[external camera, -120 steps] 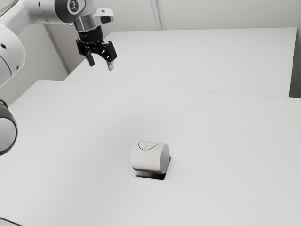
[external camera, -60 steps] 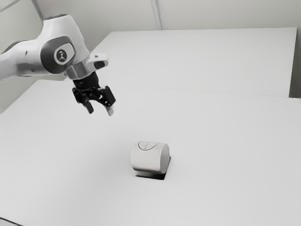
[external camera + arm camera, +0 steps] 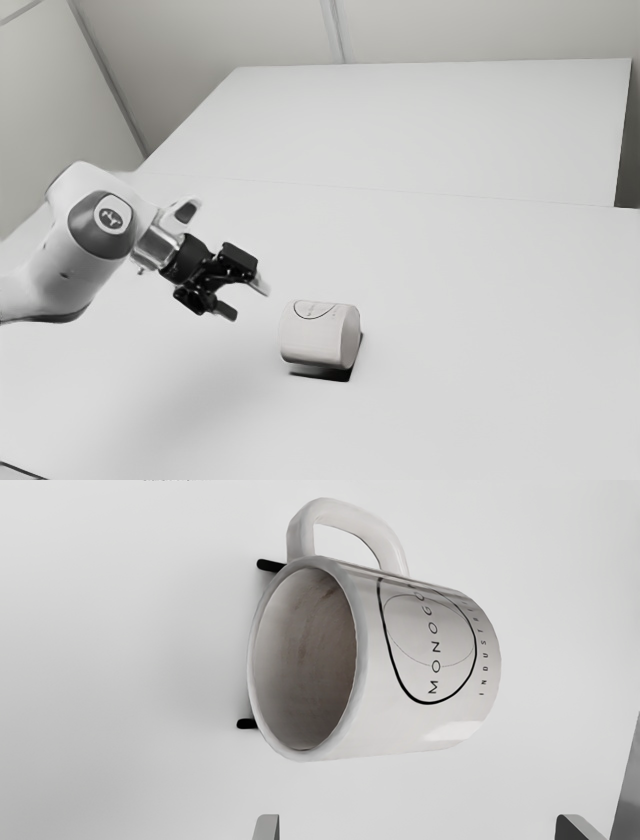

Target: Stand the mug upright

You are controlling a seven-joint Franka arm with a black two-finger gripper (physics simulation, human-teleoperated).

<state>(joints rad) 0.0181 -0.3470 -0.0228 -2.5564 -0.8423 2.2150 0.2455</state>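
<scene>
White mug [image 3: 315, 335] on its side, well in from the tabletop's [image 3: 480, 300] edges.
Grey-brown inside; nearby, the gripper's [image 3: 247, 301] jaws stand wide.

Below the tool [image 3: 248, 300], a white tabletop [image 3: 480, 370] is seen. Well beyond the tool, a second white surface [image 3: 430, 125] is met at a thin seam [image 3: 400, 192], backed by a pale wall [image 3: 480, 30].

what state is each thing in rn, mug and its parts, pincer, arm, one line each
mug: lying on its side on the table, not upright
mug's mouth: uncovered, facing sideways, nothing seen inside
handle: sticking out on the mug's side away from the pincer
pincer: open, clear of the mug
arm: bent, reaching toward the mug
</scene>
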